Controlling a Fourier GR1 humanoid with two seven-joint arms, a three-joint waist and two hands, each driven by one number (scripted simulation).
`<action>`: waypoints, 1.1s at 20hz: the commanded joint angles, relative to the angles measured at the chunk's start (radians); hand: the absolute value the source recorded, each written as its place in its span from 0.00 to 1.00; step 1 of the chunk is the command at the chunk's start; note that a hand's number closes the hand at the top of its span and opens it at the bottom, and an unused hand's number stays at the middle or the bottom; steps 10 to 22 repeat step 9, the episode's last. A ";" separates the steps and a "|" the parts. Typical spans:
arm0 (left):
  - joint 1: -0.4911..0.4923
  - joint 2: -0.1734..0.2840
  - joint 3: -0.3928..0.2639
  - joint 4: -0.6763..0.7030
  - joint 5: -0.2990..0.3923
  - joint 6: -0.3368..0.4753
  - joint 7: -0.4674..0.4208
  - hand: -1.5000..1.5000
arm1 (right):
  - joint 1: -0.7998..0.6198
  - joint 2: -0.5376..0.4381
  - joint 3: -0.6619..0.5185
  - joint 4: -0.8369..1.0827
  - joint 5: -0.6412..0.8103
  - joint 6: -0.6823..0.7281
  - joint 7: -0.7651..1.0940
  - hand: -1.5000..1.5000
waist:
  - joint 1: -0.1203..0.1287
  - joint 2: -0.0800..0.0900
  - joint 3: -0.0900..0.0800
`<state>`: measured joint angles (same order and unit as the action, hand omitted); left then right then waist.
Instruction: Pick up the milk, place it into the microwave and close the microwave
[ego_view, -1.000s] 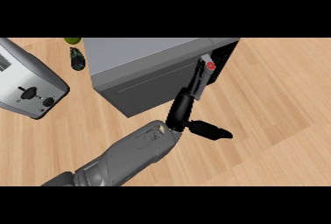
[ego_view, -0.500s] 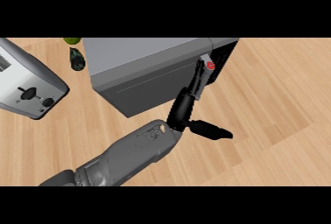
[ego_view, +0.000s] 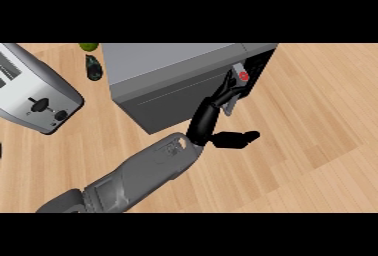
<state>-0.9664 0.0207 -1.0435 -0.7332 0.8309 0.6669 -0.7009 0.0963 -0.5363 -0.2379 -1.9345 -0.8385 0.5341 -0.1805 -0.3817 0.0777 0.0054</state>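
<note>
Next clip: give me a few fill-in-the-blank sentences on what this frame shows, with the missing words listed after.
1. The hand reaches with straight fingers to the front of the grey ____.
2. The silver toaster stands at the view's ____ edge.
3. The counter top is made of light ____.
4. Its thumb sticks out toward the view's ____.

Missing words: microwave; left; wood; right

grey microwave on counter; milk at its opening.
</note>
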 joint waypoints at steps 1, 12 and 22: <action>-0.077 0.030 -0.004 0.181 -0.021 0.084 0.106 0.00 | 0.003 -0.011 -0.009 -0.001 -0.013 -0.009 0.013 0.00 | 0.022 -0.003 0.007; -0.130 0.007 -0.026 0.249 -0.035 0.123 0.190 0.00 | 0.012 -0.012 -0.034 -0.014 -0.024 -0.031 0.014 0.00 | 0.055 -0.007 0.004; -0.130 0.007 -0.026 0.249 -0.035 0.123 0.190 0.00 | 0.012 -0.012 -0.034 -0.014 -0.024 -0.031 0.014 0.00 | 0.055 -0.007 0.004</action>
